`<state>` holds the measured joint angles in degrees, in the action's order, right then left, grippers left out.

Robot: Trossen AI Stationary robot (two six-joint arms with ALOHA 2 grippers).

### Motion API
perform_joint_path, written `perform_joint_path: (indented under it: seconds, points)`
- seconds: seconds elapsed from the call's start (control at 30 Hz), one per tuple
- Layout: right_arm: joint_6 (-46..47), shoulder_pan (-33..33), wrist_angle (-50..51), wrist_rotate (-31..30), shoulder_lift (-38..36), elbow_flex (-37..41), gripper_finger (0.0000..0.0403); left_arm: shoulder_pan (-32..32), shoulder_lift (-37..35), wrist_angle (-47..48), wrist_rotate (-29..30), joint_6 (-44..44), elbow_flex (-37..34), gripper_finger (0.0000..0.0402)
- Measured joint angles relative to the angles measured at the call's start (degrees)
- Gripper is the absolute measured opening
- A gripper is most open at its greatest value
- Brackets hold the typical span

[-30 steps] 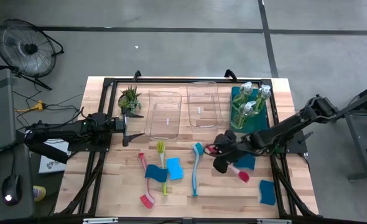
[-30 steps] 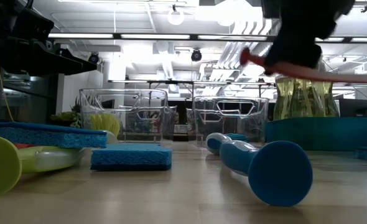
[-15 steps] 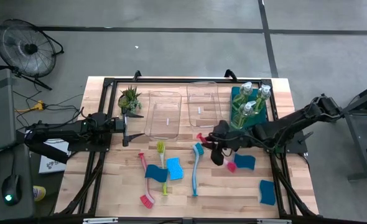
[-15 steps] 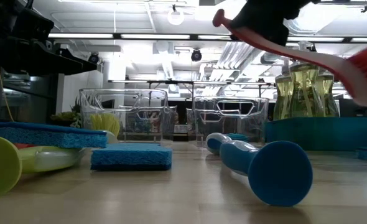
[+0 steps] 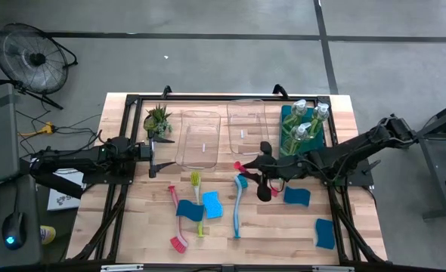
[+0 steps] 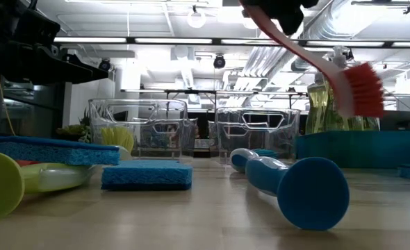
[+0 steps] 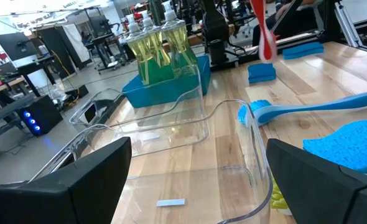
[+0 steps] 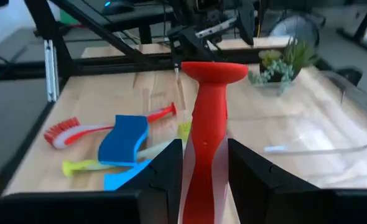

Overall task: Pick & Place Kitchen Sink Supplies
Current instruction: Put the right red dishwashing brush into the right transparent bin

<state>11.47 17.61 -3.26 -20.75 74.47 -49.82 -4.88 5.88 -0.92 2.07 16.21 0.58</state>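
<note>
**Inspector A:** State of the right gripper (image 5: 262, 172)?

**Inspector B:** Clamped on the handle of a red long-handled dish brush (image 6: 321, 67), which hangs in the air above the table (image 5: 283, 227), bristles lower than the handle, just in front of the two clear plastic bins (image 5: 246, 127).

**Inspector A:** And the left gripper (image 5: 153, 153)?

**Inspector B:** Fingers spread wide, holding nothing, parked at the table's left side beside the small spiky potted plant (image 5: 157, 119).

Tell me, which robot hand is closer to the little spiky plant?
The left gripper is closer, just below the potted plant in the high view. The right gripper, holding the red brush, is far across the table.
</note>
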Motion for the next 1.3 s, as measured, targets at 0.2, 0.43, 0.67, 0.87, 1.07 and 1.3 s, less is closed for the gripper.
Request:
perform_joint_path:
  seconds: [0.2,0.43,0.67,0.87,1.07,1.3]
  points:
    - [-11.7,0.0,-3.7,-0.3,0.0,0.0,0.0098,0.0,0.0,0.0,0.0,0.0,0.0,0.0367]
    - [-31.4,0.0,-6.5,0.5,0.0,0.0,0.0098,0.0,0.0,0.0,0.0,0.0,0.0,0.0367]
    - [-46.9,-0.7,-6.9,-0.6,0.0,0.0,0.0098,0.0,0.0,0.0,0.0,0.0,0.0,0.0367]
    - [-57.6,-3.6,-6.9,-3.1,0.0,0.0,0.0098,0.0,0.0,0.0,0.0,0.0,0.0,0.0367]
    - [-62.6,-8.9,-6.6,2.0,0.2,0.0,0.0098,0.0,0.0,0.0,0.0,0.0,0.0,0.0367]
    - [-67.1,-15.8,-7.3,11.9,2.5,0.0,0.0098,0.0,0.0,0.0,0.0,0.0,0.0,0.0367]
